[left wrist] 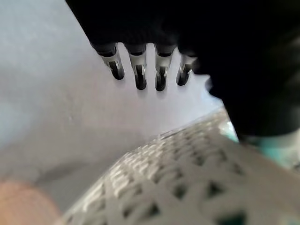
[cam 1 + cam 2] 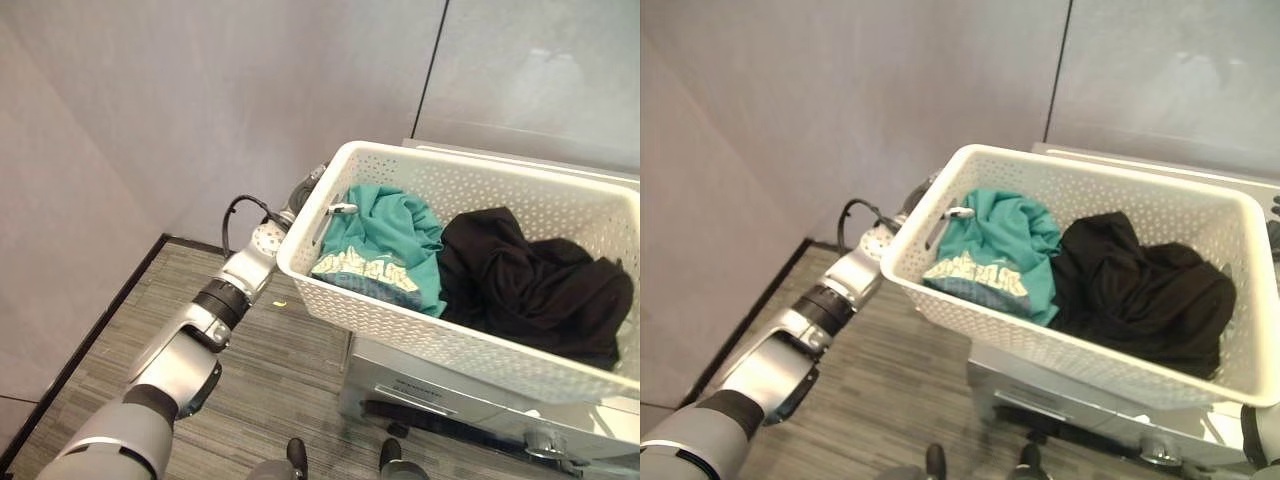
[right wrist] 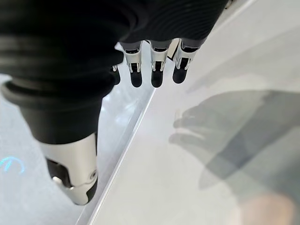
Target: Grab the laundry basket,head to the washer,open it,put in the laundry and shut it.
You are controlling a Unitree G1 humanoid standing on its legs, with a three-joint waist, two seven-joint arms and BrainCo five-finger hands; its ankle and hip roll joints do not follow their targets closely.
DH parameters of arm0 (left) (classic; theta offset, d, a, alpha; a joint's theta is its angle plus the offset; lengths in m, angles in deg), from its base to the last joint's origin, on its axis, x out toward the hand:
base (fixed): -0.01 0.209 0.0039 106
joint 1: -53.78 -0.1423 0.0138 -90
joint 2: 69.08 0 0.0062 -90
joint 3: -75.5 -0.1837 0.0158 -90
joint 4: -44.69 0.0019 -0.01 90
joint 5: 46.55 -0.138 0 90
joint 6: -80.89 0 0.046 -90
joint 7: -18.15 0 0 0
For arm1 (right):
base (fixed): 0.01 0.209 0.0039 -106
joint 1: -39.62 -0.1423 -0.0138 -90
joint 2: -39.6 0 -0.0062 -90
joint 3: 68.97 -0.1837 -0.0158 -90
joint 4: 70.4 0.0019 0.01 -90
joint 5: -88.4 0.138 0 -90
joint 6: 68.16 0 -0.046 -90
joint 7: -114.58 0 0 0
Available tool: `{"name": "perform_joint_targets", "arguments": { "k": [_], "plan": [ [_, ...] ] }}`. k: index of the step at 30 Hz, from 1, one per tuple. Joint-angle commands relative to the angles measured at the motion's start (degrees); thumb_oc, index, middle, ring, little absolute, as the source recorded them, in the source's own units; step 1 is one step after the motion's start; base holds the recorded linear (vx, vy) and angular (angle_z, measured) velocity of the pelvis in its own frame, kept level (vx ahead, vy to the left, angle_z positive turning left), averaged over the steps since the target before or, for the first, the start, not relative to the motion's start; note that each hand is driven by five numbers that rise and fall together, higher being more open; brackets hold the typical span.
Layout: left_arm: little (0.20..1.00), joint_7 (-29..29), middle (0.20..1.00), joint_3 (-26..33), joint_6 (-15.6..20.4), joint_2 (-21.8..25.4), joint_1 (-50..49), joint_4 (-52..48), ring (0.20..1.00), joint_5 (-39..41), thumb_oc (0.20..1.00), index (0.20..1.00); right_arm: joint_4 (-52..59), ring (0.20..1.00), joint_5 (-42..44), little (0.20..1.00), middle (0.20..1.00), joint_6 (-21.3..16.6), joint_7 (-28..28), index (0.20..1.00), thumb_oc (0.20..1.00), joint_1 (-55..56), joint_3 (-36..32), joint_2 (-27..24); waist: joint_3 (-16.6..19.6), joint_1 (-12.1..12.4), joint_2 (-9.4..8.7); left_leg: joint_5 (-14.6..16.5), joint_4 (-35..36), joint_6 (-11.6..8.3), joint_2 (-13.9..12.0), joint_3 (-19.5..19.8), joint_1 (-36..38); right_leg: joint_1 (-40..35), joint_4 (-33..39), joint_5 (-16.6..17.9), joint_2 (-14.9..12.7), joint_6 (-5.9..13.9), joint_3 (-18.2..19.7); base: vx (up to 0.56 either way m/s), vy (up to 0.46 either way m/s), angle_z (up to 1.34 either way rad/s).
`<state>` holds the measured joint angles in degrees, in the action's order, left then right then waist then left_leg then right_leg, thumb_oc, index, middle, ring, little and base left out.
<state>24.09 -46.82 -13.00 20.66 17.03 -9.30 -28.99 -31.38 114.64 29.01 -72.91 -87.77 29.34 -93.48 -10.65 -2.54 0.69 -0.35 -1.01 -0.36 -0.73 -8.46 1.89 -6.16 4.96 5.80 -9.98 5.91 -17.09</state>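
the left hand [image 2: 305, 195] sat at the left end of the white perforated laundry basket [image 2: 400, 320], tucked against the basket's end wall. one silver fingertip [image 2: 342, 209] hooked over through the handle slot and showed inside the basket above the teal cloth. in the left wrist view the fingers [image 1: 139, 75] pointed down in a row just past the lattice wall [image 1: 187, 183], and the thumb lay dark over the rim, and the hand was open at the basket's end.

the basket rested on top of the washer [image 2: 450, 400], tilted a little, its near wall over the silver front panel. a control knob [image 2: 541, 440] showed on that panel, near a dark strip. the small print on the panel was too small to read.

inside the basket, a teal shirt [image 2: 385, 245] lay at the left end, folded so that pale, cracked lettering [image 2: 372, 268] faced up; the letters could not be made out. just beside it, touching, a black garment [image 2: 530, 285] was heaped across the right half.

grey wall panels stood behind, and wood-look floor [image 2: 280, 370] ran below the left arm.

in the right wrist view the right hand [image 3: 152, 70] hung with fingers relaxed and apart, thumb [image 3: 72, 173] clear of them, above a pale glossy surface [image 3: 197, 154], holding nothing. a faint blue mark [image 3: 9, 164] glowed on that surface by the thumb.
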Motion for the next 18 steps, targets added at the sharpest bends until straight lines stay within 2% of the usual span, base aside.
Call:
{"name": "perform_joint_targets", "arguments": {
  "k": [1,9,14,18],
  "plan": [
    [1.000,0.3,1.000,-3.3,2.5,-4.5,4.9,2.1,1.000,-0.4,1.000,1.000,-1.9,1.000,0.5,1.000,1.000,-3.1,-1.5,1.000,1.000,-5.9,2.0,-4.2,0.8,1.0,1.17,3.0,-1.0,-1.83,-4.2,-2.8,1.5,-0.9,-3.4,-6.0,-0.7,0.57,-1.3,-0.02,-0.033,-0.18],
    [1.000,2.8,1.000,-1.6,3.5,-6.8,4.7,3.2,1.000,1.5,1.000,1.000,5.5,1.000,-0.4,1.000,1.000,-3.4,-1.8,1.000,1.000,1.4,0.3,1.0,0.4,0.5,0.79,2.2,-0.1,-2.11,-4.5,-2.5,1.6,-1.1,-2.8,-6.3,0.2,0.05,-1.4,-0.01,-0.036,-0.03],
    [1.000,2.5,1.000,-1.7,3.3,-6.5,4.6,3.0,1.000,0.3,1.000,1.000,6.9,1.000,-1.0,1.000,1.000,-3.4,-1.3,1.000,1.000,3.1,-0.5,1.0,0.3,0.6,0.65,2.2,0.0,-2.09,-4.6,-2.5,1.7,-1.2,-3.1,-6.5,0.2,0.00,-1.6,0.00,0.000,0.00],
    [1.000,2.2,1.000,-1.7,3.0,-6.1,4.9,4.0,1.000,-0.5,1.000,1.000,3.9,1.000,-0.1,1.000,1.000,-3.5,-1.3,1.000,1.000,1.9,-0.7,-0.4,0.5,0.5,0.49,2.2,0.1,-2.24,-4.5,-2.7,2.0,-1.3,-3.5,-6.6,0.1,0.02,-1.7,0.00,0.000,0.00]
  ]
}}
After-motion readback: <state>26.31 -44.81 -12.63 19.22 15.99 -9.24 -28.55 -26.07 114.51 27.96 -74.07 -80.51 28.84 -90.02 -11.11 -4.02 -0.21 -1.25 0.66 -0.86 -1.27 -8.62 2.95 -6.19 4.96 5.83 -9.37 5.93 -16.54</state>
